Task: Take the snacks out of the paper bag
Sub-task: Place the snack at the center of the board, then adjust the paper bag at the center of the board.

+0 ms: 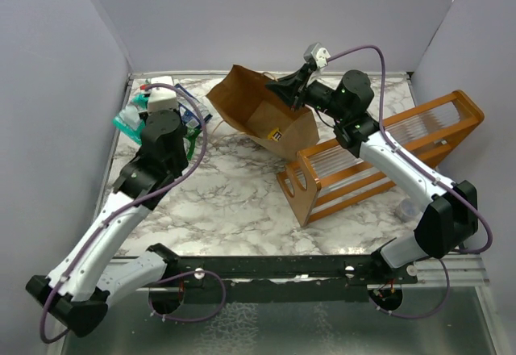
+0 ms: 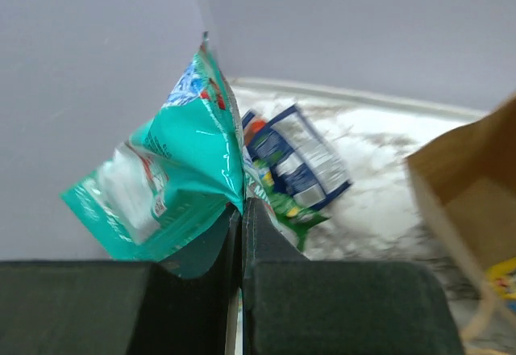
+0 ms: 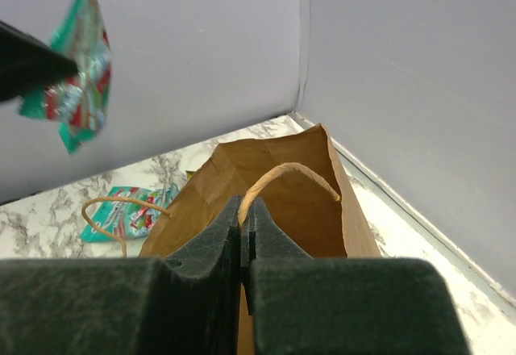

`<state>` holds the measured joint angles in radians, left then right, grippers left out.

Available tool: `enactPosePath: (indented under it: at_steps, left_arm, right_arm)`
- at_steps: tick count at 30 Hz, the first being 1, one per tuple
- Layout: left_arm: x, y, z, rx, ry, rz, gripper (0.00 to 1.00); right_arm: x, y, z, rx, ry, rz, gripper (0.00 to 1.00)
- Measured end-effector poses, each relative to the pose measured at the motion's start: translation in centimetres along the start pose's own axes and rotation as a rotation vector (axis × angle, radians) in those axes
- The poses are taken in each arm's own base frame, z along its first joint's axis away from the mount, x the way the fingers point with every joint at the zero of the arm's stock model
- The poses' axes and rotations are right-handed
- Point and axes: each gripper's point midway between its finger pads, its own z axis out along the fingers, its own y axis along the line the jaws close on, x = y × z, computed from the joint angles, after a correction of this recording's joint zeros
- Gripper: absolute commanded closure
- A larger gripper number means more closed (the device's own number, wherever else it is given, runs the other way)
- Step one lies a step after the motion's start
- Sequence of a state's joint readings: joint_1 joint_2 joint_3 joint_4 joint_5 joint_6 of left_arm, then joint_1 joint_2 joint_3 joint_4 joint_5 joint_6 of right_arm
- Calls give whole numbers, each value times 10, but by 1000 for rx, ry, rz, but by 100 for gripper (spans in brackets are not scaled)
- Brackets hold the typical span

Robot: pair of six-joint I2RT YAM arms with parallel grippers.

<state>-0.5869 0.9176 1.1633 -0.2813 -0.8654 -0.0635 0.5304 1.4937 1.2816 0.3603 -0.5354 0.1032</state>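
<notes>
Toward the far left corner of the marbled white tabletop [image 1: 234,202], the left gripper [image 2: 240,214] is clenched on a teal shiny snack packet [image 2: 177,177], pinching its lower corner so the packet stands up and fans out to the left above the black fingers [image 2: 193,306]. Just behind it on the marble lie a blue-and-white packet [image 2: 300,161] and a green packet [image 2: 289,207], overlapping each other near the wall. From the right wrist view another teal packet [image 3: 129,210] lies flat on the table beyond the bag. At the far middle of the table, between this pile and an orange wooden rack with clear slats [image 1: 387,153], sits the brown kraft paper bag [image 1: 250,109], tilted with its mouth open upward and a small yellow packet [image 1: 278,135] showing inside. The right gripper [image 3: 243,218] is squeezed tight on one of the bag's twisted paper loop handles [image 3: 290,171]; the second loop handle [image 3: 101,208] hangs free on the opposite side
</notes>
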Motion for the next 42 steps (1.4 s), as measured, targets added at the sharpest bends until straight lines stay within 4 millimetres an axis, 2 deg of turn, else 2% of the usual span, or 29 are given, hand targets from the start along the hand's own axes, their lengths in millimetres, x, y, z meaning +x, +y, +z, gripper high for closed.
enactPosePath:
  at_steps: [2, 3, 5, 7, 10, 15, 18, 19, 22, 26, 30, 32, 37, 42]
  left_arm:
    - [33, 8, 16, -63, 60, 63, 100]
    - [52, 16, 25, -97, 97, 86, 100]
    - [79, 34, 41, -160, 157, 105, 100]
    - [98, 50, 57, -221, 209, 99, 100]
    - [125, 64, 82, -278, 283, 69, 100]
    - [178, 72, 121, -274, 443, -37, 100]
    - [203, 66, 135, -225, 535, -91, 100]
    - [219, 70, 142, -237, 587, -88, 98]
    - [243, 62, 149, -194, 673, -120, 77]
    - [252, 54, 149, -146, 716, -163, 54]
    - [246, 47, 147, -101, 710, -191, 32]
    - [240, 43, 145, -77, 700, -205, 24]
    - [220, 32, 138, -9, 663, -253, 20]
    - [217, 23, 122, 47, 666, -285, 19]
  right_arm:
    - [0, 0, 0, 0, 0, 0, 98]
    - [0, 0, 0, 0, 0, 0, 98]
    - [0, 0, 0, 0, 0, 0, 98]
    - [0, 0, 0, 0, 0, 1, 98]
    - [0, 0, 0, 0, 0, 0, 98]
    - [0, 0, 0, -1, 3, 2, 98]
    - [0, 0, 0, -1, 5, 3, 98]
    - [-1, 0, 0, -1, 4, 2, 98]
    - [-2, 0, 0, -1, 1, 0, 98]
    - [-8, -2, 3, 2, -3, -6, 98]
    - [-14, -12, 8, 39, -6, -35, 98]
    - [-16, -19, 11, 61, -3, -53, 98]
    - [-28, -55, 21, 121, -9, -108, 98]
    - [-45, -92, 28, 171, -17, -172, 98]
